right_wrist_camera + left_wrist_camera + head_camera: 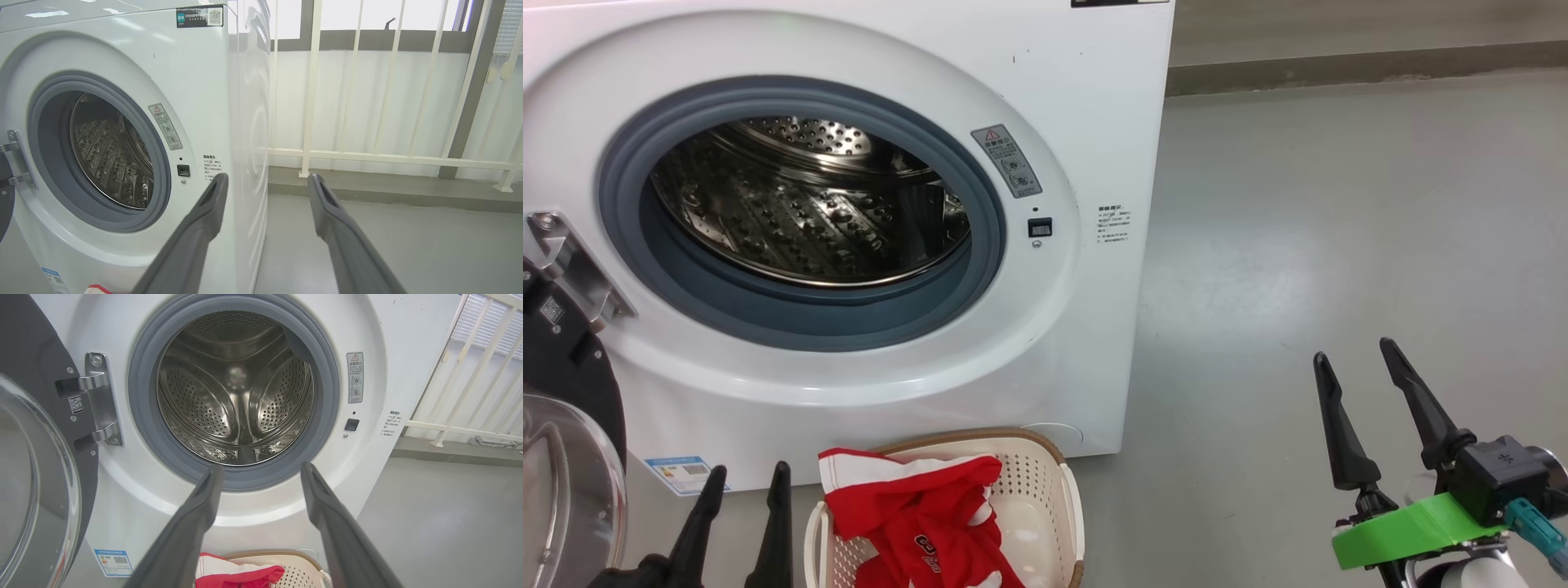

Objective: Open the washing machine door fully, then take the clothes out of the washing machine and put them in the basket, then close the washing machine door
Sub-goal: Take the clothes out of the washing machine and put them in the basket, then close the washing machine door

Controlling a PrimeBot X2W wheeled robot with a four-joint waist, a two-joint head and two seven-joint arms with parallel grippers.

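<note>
Standing open at the near left edge: door [564,367], black rim and clear bowl window, hung on a steel hinge [572,261] and turned well away from the port.

Washer [1054,98]: white front-loader at the far left and centre. Its grey gasket [800,322] rings a perforated steel drum [792,212], whose wall and paddles are in plain sight. A blue label [682,474] sits at the base, left.

Basket [1045,482]: cream, perforated, with a brown rim. It stands on the floor [1339,229], near centre, just in front of the washer's base and below the port.

Clothes [915,506]: red with white trim and a small dark logo. They are heaped in the basket's left half, with one fold draped over its far left rim.

Left gripper [751,469]: near left, jaws spread wide, holding nothing. It points at the washer's lower front. The basket lies just to its right, with the clothes beside it and apart from it. The door is at its left. In the left wrist view the port stands beyond and between the jaws.

Right gripper [1353,351]: near right, jaws spread wide, holding nothing, with a green band [1409,535] at the wrist. It hangs over bare floor, right of the washer and well apart from the basket and clothes. The right wrist view looks past the washer's right front corner toward a white railing [388,157].
</note>
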